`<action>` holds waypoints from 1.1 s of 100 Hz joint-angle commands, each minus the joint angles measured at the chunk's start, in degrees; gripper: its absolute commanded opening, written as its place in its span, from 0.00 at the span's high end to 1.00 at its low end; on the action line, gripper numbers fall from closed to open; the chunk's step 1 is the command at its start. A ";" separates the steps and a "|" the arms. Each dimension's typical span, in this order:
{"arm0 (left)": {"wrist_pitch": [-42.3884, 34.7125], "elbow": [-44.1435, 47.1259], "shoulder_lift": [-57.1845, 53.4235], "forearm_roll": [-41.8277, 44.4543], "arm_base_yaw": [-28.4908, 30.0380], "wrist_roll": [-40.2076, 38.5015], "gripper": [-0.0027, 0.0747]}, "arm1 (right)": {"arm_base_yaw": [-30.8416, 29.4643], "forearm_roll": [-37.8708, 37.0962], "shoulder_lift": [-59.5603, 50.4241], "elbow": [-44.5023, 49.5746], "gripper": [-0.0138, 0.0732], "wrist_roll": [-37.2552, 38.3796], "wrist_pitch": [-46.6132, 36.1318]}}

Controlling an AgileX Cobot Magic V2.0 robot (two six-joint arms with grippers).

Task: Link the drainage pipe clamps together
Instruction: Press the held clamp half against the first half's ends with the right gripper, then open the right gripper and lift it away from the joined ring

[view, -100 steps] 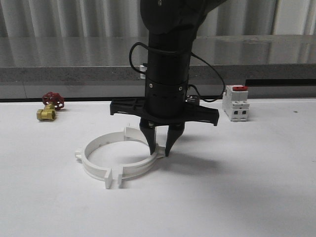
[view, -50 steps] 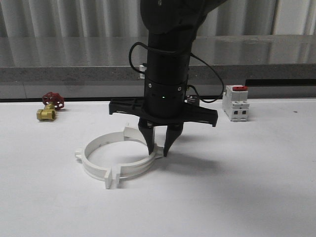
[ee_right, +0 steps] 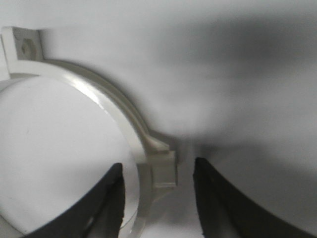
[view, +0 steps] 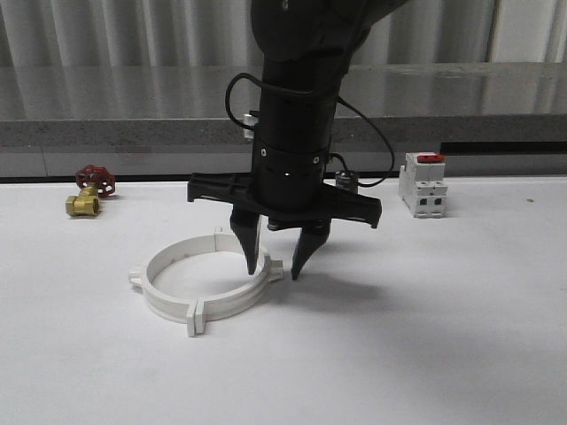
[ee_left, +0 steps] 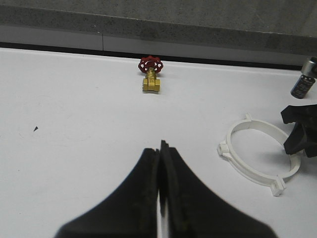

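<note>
The two white drainage pipe clamps [view: 164, 305] lie on the white table as one ring, their front end tabs [view: 195, 320] pressed together. My right gripper [view: 273, 268] points straight down over the ring's right side and is open. One finger is inside the ring and the other outside. In the right wrist view the band [ee_right: 119, 116] and a square lug [ee_right: 163, 168] sit between the fingers of the right gripper [ee_right: 157, 166], touching neither. My left gripper [ee_left: 159, 148] is shut on nothing, hovering over bare table to the left of the clamps [ee_left: 224, 149].
A brass valve with a red handwheel [view: 89, 193] [ee_left: 151, 79] sits at the back left. A white breaker with a red top [view: 423, 184] stands at the back right. A small dark cylinder [ee_left: 303, 82] lies behind the ring. A grey ledge [view: 106, 133] bounds the table's far edge.
The right gripper's fingers have spread wider apart. The ring has shifted slightly left, and the gap between its front tabs has closed.
</note>
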 commanded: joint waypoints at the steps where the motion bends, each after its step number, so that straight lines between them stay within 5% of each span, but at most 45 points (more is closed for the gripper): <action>1: -4.27 -1.64 0.32 -0.18 0.00 0.08 0.99 | -0.07 -0.05 -3.14 -1.64 0.33 -0.87 -1.36; 23: -4.27 -1.64 0.32 -0.18 0.00 0.08 0.99 | -0.07 -3.31 -5.53 -1.72 0.27 -2.01 -1.76; 60: -4.27 -1.64 0.32 -0.18 0.00 0.08 0.99 | -6.24 -5.03 -19.34 0.89 0.27 -19.06 0.75; 110: -4.27 -1.64 0.32 -0.18 0.00 0.08 0.99 | -24.22 -5.09 -57.88 35.68 0.27 -27.12 -3.96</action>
